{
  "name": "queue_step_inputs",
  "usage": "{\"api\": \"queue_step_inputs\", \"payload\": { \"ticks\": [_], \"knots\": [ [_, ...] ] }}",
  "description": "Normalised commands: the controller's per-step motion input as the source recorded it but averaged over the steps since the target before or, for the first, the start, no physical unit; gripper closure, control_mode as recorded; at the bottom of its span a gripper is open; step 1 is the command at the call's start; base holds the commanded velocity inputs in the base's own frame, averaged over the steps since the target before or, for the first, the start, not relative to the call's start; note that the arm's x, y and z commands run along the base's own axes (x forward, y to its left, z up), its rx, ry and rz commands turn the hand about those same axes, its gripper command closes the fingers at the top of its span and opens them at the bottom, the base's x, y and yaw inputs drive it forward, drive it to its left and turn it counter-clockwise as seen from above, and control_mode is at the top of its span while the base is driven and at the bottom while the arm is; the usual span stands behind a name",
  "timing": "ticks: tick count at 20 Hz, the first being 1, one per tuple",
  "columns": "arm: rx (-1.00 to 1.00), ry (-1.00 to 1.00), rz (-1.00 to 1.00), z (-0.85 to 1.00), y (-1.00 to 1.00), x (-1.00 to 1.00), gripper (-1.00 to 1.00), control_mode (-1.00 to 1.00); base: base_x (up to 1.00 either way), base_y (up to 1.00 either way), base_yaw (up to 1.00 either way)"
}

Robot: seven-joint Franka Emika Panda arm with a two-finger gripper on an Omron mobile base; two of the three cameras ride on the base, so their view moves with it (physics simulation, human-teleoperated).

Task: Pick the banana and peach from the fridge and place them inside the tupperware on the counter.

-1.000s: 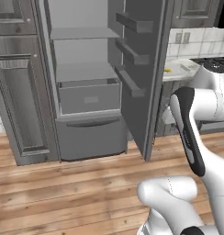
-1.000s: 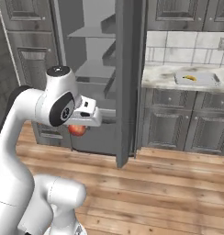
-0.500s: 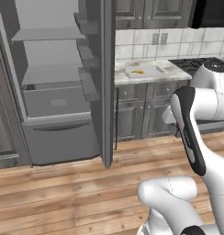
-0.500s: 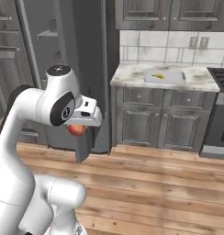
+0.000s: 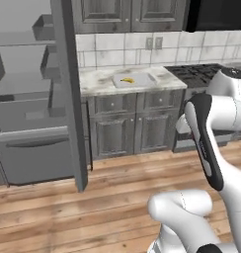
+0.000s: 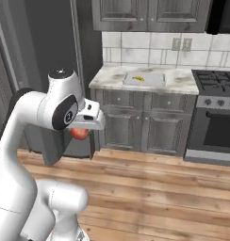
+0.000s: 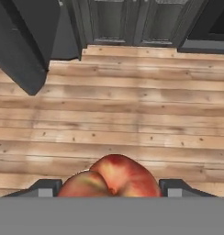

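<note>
The red-orange peach (image 7: pixel 111 179) sits between my gripper's (image 7: pixel 109 187) two dark fingertips, held over the wooden floor. From the right base view the peach (image 6: pixel 79 133) hangs just under the white hand (image 6: pixel 91 120). A yellow banana (image 5: pixel 127 79) lies inside the light-grey tupperware (image 5: pixel 142 79) on the marbled counter (image 5: pixel 95 81); the same banana (image 6: pixel 140 78) and tupperware (image 6: pixel 154 80) show in the right base view. The grey fridge (image 5: pixel 28 106) stands open at the left, its door (image 5: pixel 68 94) edge-on.
A stove and oven (image 6: pixel 213 122) stand right of the counter. Dark wood-grain cabinets (image 6: pixel 135 127) with knobs run under the counter, and more hang above. Wooden floor (image 7: pixel 132 105) stretches in front. My own white arm (image 5: pixel 211 143) fills the right side of the left base view.
The base has turned right: the fridge slid to the left of both views and the counter, tupperware and stove came toward the centre. The peach stays in the gripper.
</note>
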Motion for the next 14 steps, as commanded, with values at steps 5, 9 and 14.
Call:
{"api": "queue_step_inputs", "payload": {
  "ticks": [5,9,14],
  "knots": [
    [0.0,0.0,0.0,0.0,0.0,0.0,1.0,1.0,0.8,-0.35,0.0],
    [0.0,0.0,0.0,0.0,0.0,0.0,1.0,1.0,1.0,-0.2,0.0],
    [0.0,0.0,0.0,0.0,0.0,0.0,1.0,1.0,1.0,-0.15,0.0]
  ]
}}
